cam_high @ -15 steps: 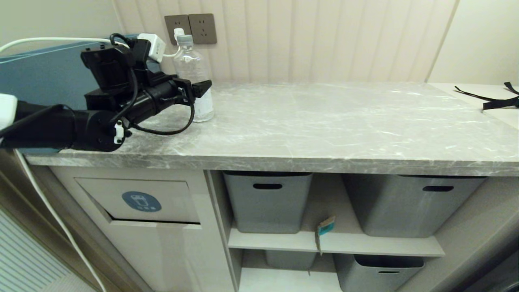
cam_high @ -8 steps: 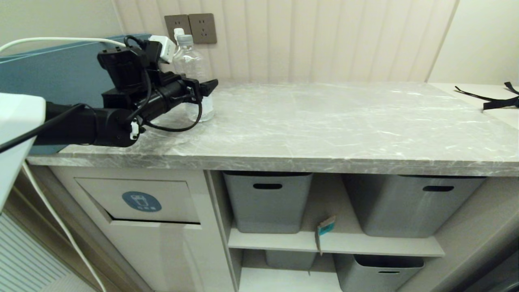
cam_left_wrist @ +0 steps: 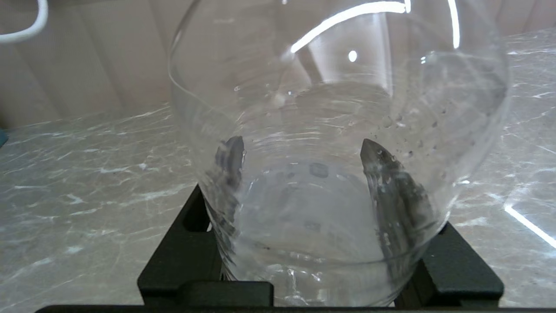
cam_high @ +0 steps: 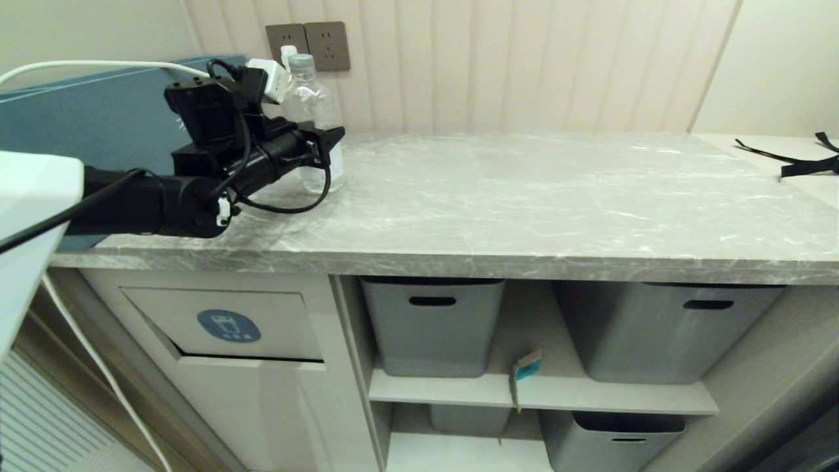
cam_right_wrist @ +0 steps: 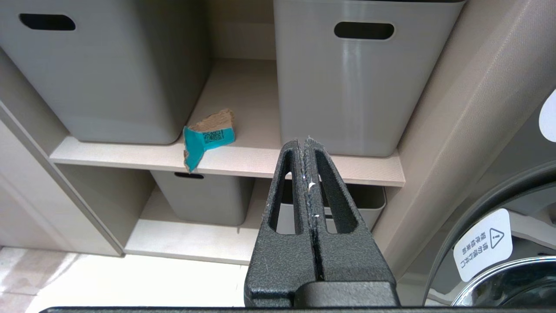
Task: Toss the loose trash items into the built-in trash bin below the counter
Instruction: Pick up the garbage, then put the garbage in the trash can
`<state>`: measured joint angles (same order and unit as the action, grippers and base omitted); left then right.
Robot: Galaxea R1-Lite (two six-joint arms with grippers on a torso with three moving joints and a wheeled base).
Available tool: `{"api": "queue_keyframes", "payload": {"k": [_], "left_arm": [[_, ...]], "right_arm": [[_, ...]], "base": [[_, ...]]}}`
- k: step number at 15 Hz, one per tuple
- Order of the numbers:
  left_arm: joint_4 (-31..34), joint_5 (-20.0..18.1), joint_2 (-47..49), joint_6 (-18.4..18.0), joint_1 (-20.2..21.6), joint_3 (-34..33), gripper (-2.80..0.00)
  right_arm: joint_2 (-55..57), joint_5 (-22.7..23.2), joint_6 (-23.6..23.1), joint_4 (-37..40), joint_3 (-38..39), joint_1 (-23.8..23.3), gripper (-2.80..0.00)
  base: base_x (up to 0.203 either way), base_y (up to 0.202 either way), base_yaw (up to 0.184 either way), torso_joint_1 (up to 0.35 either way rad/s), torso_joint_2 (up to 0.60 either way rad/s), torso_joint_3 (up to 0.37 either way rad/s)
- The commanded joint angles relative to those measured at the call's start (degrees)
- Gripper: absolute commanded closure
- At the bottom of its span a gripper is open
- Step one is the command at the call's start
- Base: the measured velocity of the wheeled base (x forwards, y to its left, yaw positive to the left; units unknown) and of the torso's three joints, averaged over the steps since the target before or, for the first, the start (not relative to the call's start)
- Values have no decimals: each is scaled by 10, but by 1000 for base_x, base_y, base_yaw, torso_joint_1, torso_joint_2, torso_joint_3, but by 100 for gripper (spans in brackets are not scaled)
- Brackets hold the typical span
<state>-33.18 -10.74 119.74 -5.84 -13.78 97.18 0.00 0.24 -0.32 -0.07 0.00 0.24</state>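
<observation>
A clear plastic water bottle [cam_high: 308, 98] with a pale cap stands upright at the back left of the grey veined counter [cam_high: 524, 196]. My left gripper [cam_high: 324, 154] reaches in from the left and is shut on the bottle's lower body. In the left wrist view the bottle [cam_left_wrist: 339, 108] fills the space between the fingers [cam_left_wrist: 391, 187], which show through its wall on either side. A small teal paper scrap [cam_high: 527, 365] [cam_right_wrist: 208, 137] lies on the shelf edge below. The trash bin flap [cam_high: 229, 324] with its blue sticker sits under the counter's left end. My right gripper [cam_right_wrist: 304, 141] is shut and empty, low by the shelves.
Grey tubs [cam_high: 432, 324] [cam_high: 662, 328] stand on the shelves beside the scrap. A teal box [cam_high: 85, 118] and a white plug with its cable [cam_high: 262, 72] sit behind my left arm. A black strapped bag [cam_high: 806, 164] lies far right. A round machine door [cam_right_wrist: 499, 243] is beside my right gripper.
My left arm pushed further in toward the wall around the bottle, and its fingers closed in against the bottle's sides. The bottle still stands where it was.
</observation>
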Motion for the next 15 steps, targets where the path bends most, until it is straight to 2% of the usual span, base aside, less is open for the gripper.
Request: {"api": "queue_keyframes", "payload": {"k": [1,4,8,10,12,15], "left_arm": [[-2,-1,-11,0,0,-2,0],[5,1,-86,2,-8,-46,0],[20,3,-332,7,-5,-211,0],[35,2,-475,8,23,-321,0],[60,1,-611,8,78,-438,0],[86,6,-783,6,127,-620,0]], "right_arm": [[-1,0,0,0,0,0,0],[-1,0,0,0,0,0,0],[-1,0,0,0,0,0,0],[-1,0,0,0,0,0,0],[-1,0,0,0,0,0,0],[-1,0,0,0,0,0,0]], "base": [[0,0,0,0,0,0],[0,0,0,0,0,0],[0,0,0,0,0,0],[0,0,0,0,0,0],[0,0,0,0,0,0],[0,0,0,0,0,0]]}}
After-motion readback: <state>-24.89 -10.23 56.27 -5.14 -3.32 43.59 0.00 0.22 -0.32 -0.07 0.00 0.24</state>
